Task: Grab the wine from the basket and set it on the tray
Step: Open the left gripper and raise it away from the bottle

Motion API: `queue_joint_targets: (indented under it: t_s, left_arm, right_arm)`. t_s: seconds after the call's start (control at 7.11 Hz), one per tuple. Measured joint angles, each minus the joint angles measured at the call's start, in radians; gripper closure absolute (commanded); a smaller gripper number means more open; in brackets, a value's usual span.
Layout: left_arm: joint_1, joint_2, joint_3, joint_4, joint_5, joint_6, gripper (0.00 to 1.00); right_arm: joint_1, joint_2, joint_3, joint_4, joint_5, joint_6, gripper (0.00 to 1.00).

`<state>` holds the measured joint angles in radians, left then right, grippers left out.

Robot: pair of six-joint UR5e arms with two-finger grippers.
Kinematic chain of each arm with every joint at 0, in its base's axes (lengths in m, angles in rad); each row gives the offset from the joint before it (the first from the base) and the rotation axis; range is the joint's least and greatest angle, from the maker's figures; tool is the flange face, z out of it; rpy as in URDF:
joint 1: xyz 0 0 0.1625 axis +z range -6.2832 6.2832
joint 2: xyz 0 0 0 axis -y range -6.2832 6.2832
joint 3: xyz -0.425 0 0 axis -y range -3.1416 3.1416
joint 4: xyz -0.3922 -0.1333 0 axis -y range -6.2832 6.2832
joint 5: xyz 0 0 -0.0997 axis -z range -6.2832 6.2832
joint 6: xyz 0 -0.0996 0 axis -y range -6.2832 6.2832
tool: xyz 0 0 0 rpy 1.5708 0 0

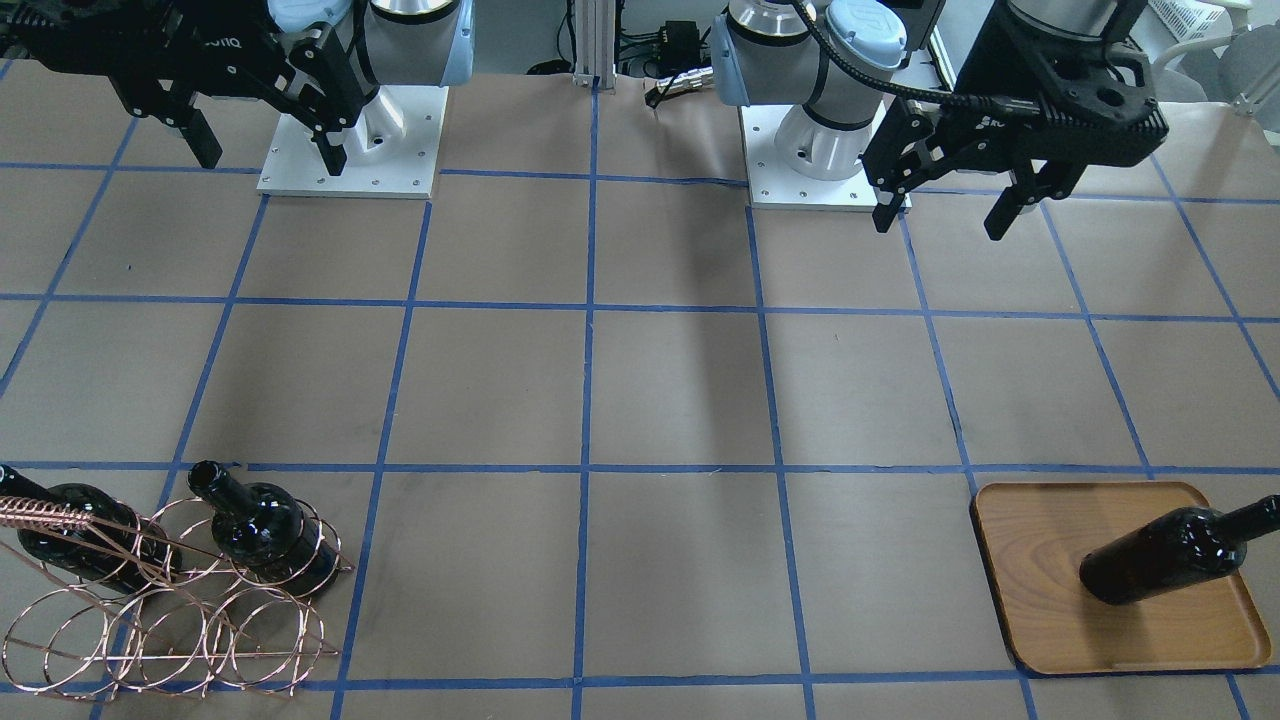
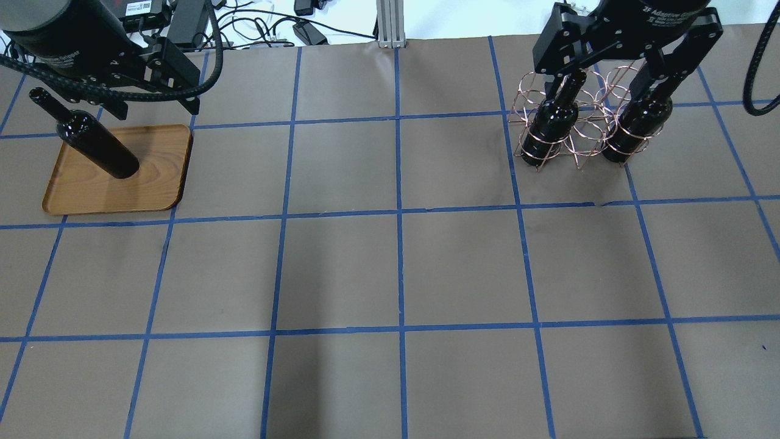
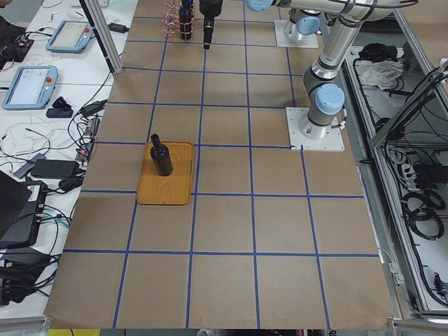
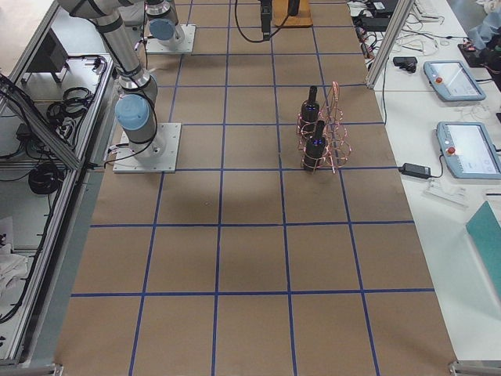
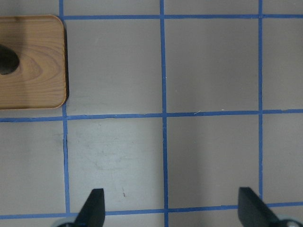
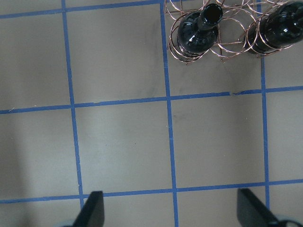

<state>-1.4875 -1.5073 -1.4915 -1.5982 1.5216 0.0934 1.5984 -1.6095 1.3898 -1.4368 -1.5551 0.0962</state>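
Observation:
One black wine bottle (image 1: 1165,553) stands upright on the wooden tray (image 1: 1040,540); it also shows in the overhead view (image 2: 91,137) on the tray (image 2: 158,164). Two more bottles (image 2: 548,125) (image 2: 637,125) stand in the copper wire basket (image 2: 585,131); the front view shows them (image 1: 265,530) (image 1: 70,525) in the basket (image 1: 170,620). My left gripper (image 1: 945,215) is open and empty, high up, on the robot's side of the tray. My right gripper (image 1: 270,158) is open and empty, high up, on the robot's side of the basket. The right wrist view shows both basket bottles (image 6: 199,33) (image 6: 284,28).
Brown paper with a blue tape grid covers the table (image 2: 396,268). The two arm bases (image 1: 350,140) (image 1: 820,150) stand on white plates at the robot's edge. Cables and an aluminium post (image 2: 390,24) lie past the far edge.

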Motion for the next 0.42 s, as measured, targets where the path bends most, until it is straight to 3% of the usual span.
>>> queue_joint_targets:
  t_s: [0.42]
  left_arm:
    - [-0.006,0.03,-0.03,-0.023,0.031,0.0,0.0]
  right_arm:
    - [0.0,-0.001,0.0,0.0,0.0,0.0,0.0]
